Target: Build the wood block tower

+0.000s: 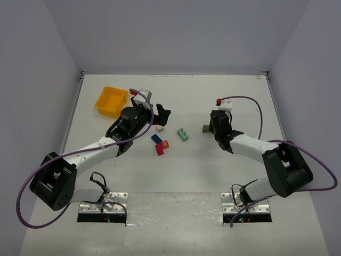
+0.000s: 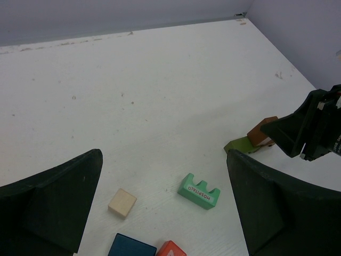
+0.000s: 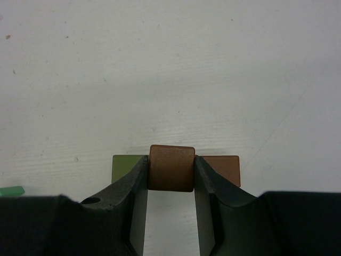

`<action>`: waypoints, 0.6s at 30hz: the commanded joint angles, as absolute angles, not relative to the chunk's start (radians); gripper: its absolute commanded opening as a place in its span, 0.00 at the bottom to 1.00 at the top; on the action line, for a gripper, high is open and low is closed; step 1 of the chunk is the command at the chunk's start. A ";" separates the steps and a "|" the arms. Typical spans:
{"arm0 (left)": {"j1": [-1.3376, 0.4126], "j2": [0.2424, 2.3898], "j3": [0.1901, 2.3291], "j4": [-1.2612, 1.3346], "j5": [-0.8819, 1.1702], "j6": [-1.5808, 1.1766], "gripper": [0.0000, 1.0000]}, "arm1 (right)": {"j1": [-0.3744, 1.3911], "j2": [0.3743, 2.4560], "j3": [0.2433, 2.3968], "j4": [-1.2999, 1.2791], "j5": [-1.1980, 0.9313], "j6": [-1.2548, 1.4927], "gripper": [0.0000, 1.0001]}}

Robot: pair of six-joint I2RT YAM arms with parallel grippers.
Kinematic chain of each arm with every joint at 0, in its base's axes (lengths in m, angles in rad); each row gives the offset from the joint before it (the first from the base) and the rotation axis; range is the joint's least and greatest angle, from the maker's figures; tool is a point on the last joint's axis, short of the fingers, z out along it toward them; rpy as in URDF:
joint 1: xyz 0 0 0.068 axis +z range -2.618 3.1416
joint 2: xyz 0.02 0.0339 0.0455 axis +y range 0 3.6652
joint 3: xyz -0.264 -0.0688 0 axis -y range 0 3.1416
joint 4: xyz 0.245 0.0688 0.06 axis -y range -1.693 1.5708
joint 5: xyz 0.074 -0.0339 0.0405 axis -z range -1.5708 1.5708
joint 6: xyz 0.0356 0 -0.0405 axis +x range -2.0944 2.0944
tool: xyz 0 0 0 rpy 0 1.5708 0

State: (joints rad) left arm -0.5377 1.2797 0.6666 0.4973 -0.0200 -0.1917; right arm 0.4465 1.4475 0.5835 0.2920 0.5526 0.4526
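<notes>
Wood block set, lying in loose pieces. Brown block [image 3: 170, 169]: clamped between the two fingers of the right gripper [image 3: 170, 160], a pad pressed on each side, low over the table [image 3: 170, 64]. Olive block [image 3: 127, 166]: just outside one of those fingers, partly hidden behind it. Second brown block [image 3: 222, 169]: just outside the other finger; whether either neighbour touches the held piece cannot be told. Teal block [image 2: 199, 191], notched, lettered on one face: flat on the table, ahead of and between the fingers of the left gripper [image 2: 164, 157], nearer the finger on the right arm's side. Tan block [image 2: 122, 202]: flat, between the same fingers, nearer the other one. Blue block [image 2: 132, 247]: close under the left gripper, near the tan block. Orange block [image 1: 164, 144] and red block [image 1: 160, 150]: side by side, just beside the blue block. Left gripper: fingers spread wide, released, grasping nothing, above the table. Yellow tray [image 1: 111, 101]: behind the left gripper's wrist, well apart from every block.
</notes>
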 commanded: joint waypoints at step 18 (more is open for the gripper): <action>-0.534 1.276 0.673 0.558 -0.009 -0.187 1.00 | 0.440 1.398 0.584 0.295 0.572 0.450 0.61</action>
State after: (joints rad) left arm -0.5373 1.2797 0.6666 0.4973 -0.0147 -0.1917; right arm 0.4465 1.4401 0.5831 0.2789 0.5529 0.4482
